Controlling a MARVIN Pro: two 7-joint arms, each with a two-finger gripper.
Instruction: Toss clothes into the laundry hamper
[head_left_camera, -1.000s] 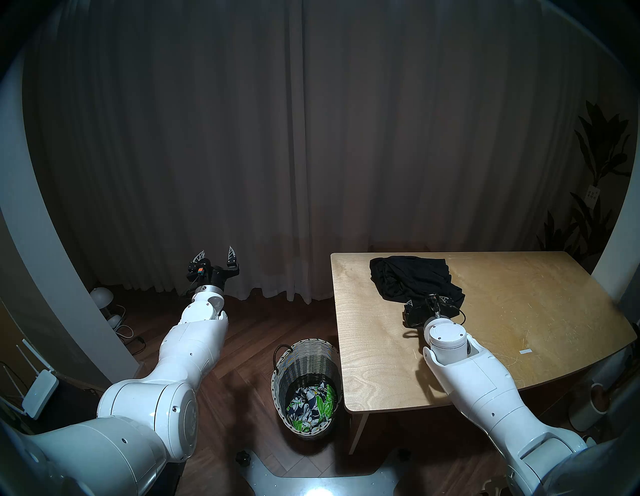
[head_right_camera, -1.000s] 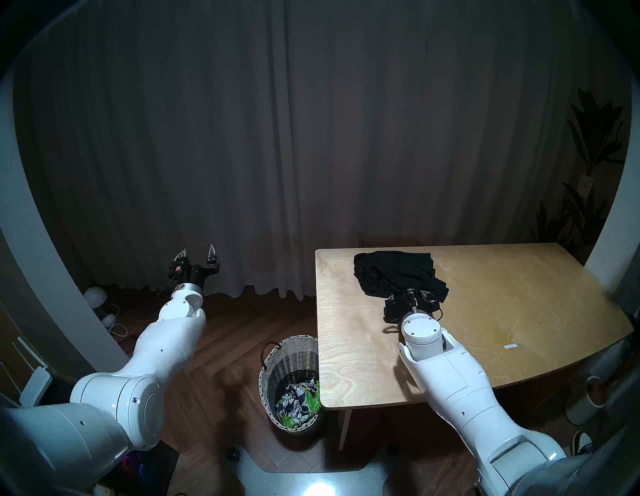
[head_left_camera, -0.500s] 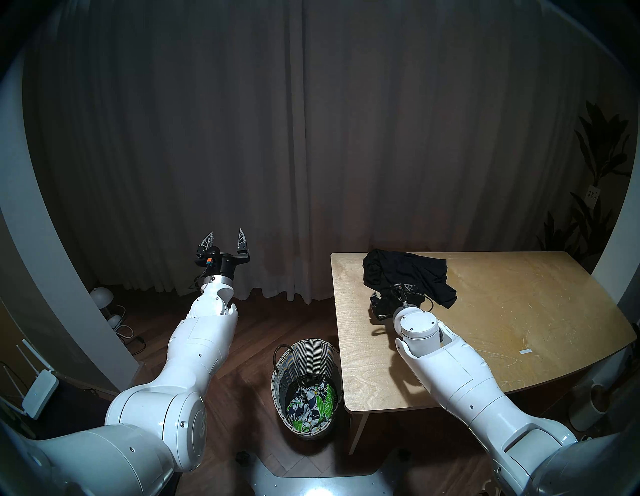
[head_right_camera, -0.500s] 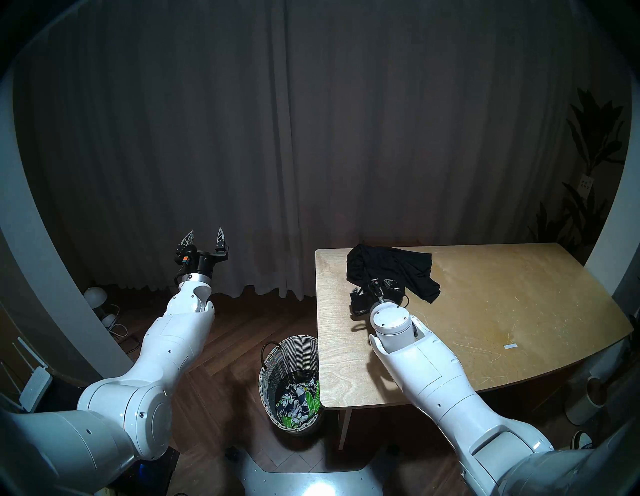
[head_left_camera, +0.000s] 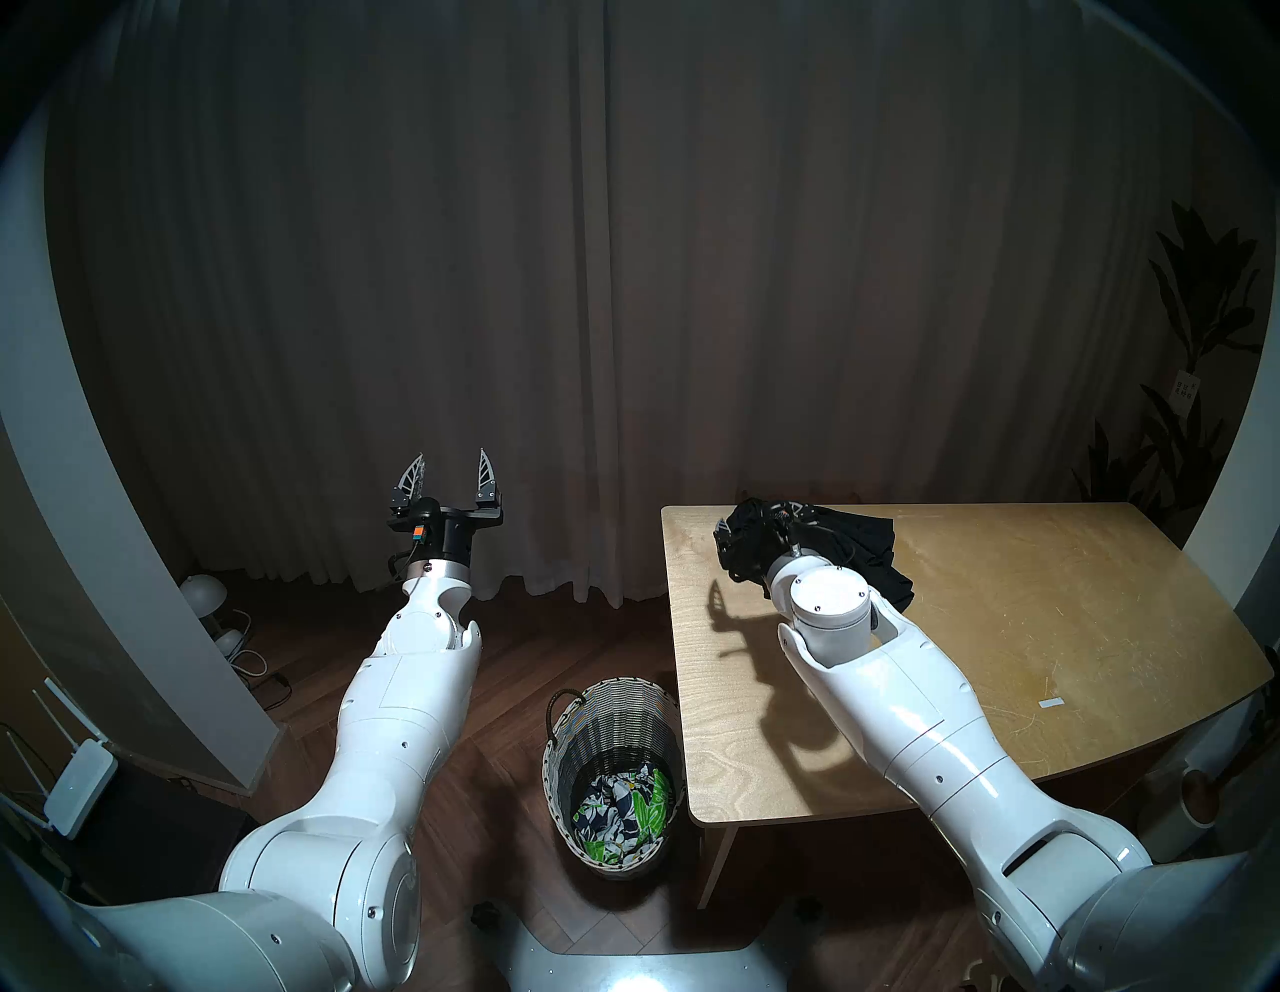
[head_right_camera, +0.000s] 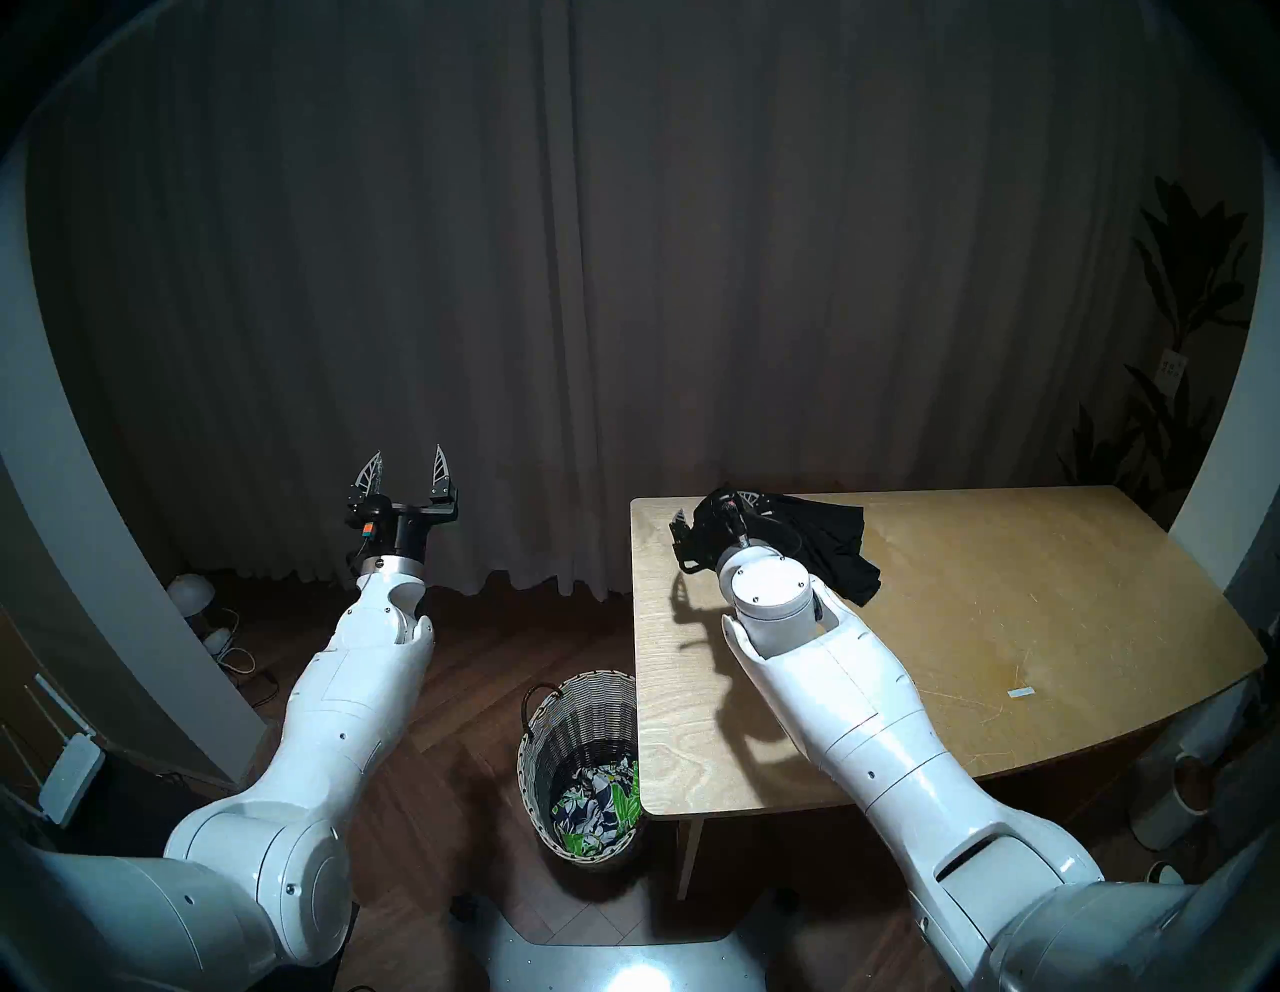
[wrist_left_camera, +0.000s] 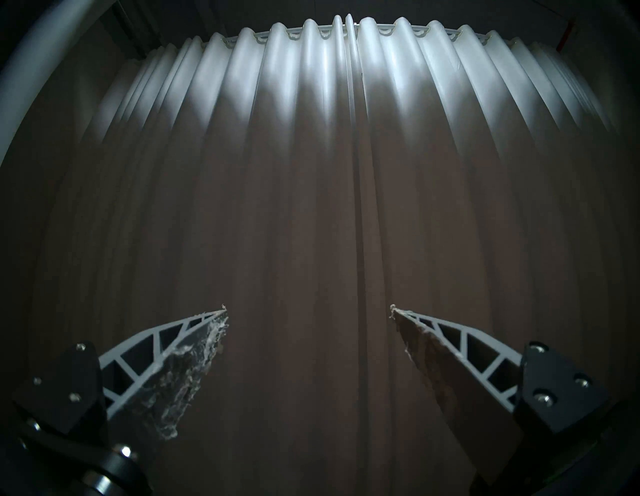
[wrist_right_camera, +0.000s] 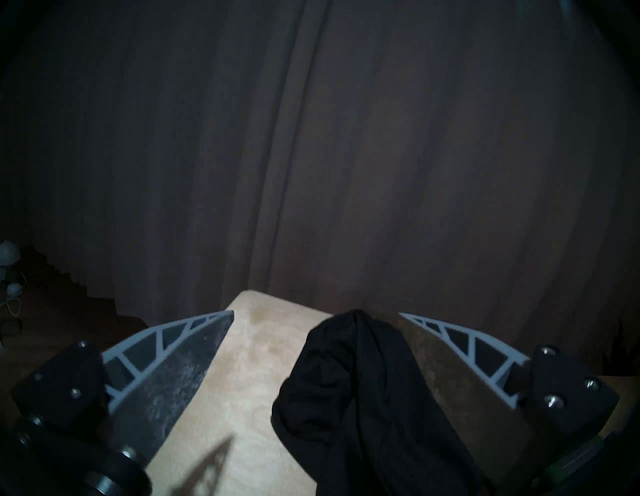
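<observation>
Black garment (wrist_right_camera: 349, 398) lies beneath the wide-spread right gripper (wrist_right_camera: 315, 313), levelled over the table (head_left_camera: 1004, 623); left gripper (head_left_camera: 451, 465) gapes empty.

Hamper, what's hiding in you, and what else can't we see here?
- laundry hamper: head views; leaf-print garment covers anything lying underneath.
- black garment: head views, right forearm hides its near part; right wrist view, bottom edge cuts it off.
- right tool: head views, lost against the dark cloth; touching it or not, unclear.
</observation>
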